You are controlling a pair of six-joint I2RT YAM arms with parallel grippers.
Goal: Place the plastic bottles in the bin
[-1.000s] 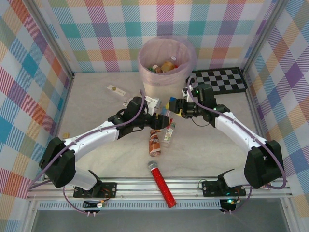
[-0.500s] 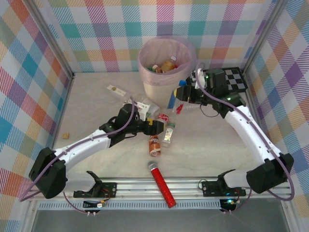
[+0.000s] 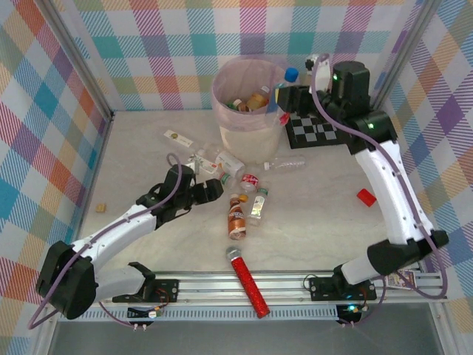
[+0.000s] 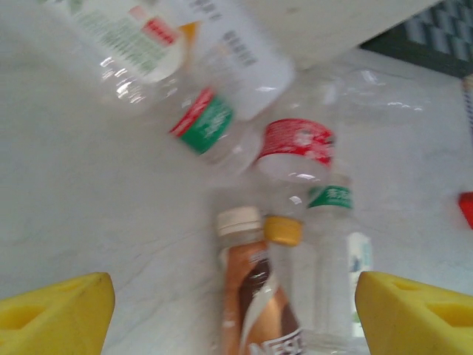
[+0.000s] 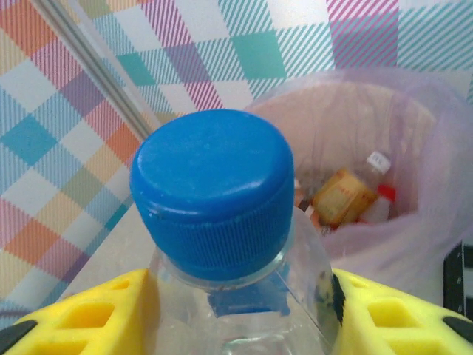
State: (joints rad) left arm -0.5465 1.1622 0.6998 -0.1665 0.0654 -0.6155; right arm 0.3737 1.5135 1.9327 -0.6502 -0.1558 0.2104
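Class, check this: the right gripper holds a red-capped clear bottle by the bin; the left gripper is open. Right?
No: the clear bottle in the right gripper has a blue cap, as the right wrist view shows. The rest stands.

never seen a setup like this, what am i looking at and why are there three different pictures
You are looking at a robot: two arms bolted at the near edge of a table, each ending in a two-finger pincer. The wide picture comes from a fixed camera above and behind the arms. The other two come from a camera on each wrist, so the yellow blocks at the bottom are that pincer's own fingers. The right pincer is shut on a blue-capped bottle, held up near the rim of the bin, which has bottles inside. The left pincer is open, low over the table, facing the loose bottles, among them a brown bottle. A red microphone, a checkerboard and a small red piece also lie there.
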